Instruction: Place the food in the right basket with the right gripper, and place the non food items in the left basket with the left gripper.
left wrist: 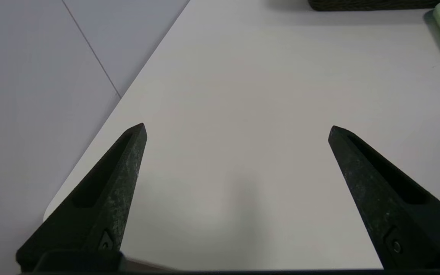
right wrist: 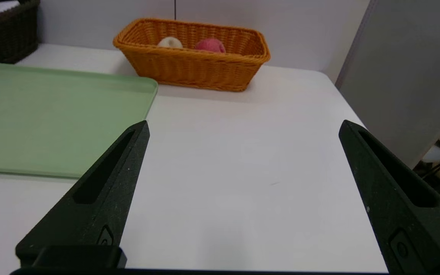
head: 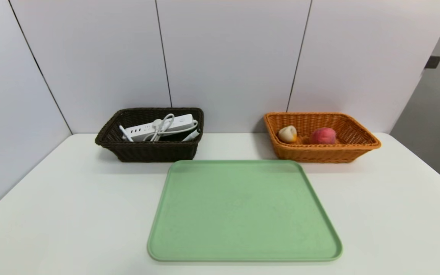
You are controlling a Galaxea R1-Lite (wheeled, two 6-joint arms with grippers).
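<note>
The peach (head: 323,135) and bun (head: 287,134) lay in the orange basket (head: 321,152) far right; the power strip (head: 159,128) lay in the dark basket (head: 147,151) far left. The left claw (left wrist: 237,130) and right claw (right wrist: 243,126) hung open, empty, above the near desk (head: 71,214). Little seemed likely to go wrong unless an arm nudged the tray (head: 243,210).

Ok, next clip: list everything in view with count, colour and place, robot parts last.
left basket: 1, dark brown, table rear left
power strip: 1, white, in left basket
pen: 1, white, in left basket
marker: 1, white, in left basket
right basket: 1, orange-tan, table rear right
bun: 1, cream, in right basket
peach: 1, pink-red, in right basket
tray: 1, green, centre
table: 1, white
left gripper: open, over table's left edge
right gripper: open, right of tray
</note>
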